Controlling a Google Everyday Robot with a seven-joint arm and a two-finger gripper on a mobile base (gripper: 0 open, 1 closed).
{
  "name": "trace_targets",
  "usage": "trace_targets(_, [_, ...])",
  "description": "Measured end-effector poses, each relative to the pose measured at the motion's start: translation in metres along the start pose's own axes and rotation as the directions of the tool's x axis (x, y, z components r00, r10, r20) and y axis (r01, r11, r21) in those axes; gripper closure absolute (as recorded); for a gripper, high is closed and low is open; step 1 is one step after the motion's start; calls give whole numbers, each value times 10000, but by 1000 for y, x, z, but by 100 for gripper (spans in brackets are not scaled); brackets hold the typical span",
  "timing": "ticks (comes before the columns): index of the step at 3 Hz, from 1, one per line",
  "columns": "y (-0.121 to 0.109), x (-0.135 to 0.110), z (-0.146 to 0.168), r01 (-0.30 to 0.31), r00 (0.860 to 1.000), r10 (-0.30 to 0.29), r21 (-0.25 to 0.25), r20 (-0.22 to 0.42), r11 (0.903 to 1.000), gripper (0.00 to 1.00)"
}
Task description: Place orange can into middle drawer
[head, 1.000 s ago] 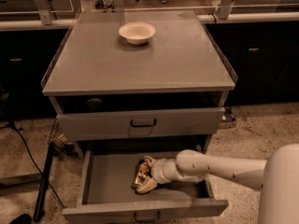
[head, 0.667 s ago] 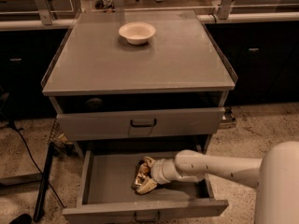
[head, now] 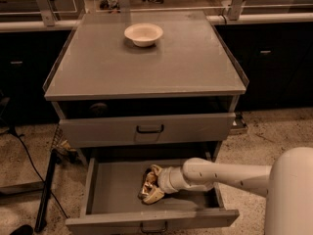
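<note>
Small orange can with mottled orange-gold label (head: 149, 183): inside the open drawer, low over its floor, near the centre, between the gripper's fingers. Grey metal cabinet (head: 195, 67): flat top, closed grey drawer front (head: 195, 129) with dark loop handle below it. Wide shallow grey middle drawer (head: 112, 192): one tier lower, pulled out. White robot arm (head: 225, 173): reaches in from the right over the drawer's right side. Shallow cream bowl (head: 143, 34): upright on the cabinet top, toward the back. Two-finger gripper (head: 145, 185): inside the drawer, fingers opening around the can.
</note>
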State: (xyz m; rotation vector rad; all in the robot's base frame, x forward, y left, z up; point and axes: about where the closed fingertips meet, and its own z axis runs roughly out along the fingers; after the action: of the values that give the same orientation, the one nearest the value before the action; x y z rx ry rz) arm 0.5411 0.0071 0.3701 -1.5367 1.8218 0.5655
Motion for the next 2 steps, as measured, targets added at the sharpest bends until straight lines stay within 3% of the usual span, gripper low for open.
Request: trace_targets(2, [0, 0, 0, 0, 10000, 0, -2, 1, 10000, 35])
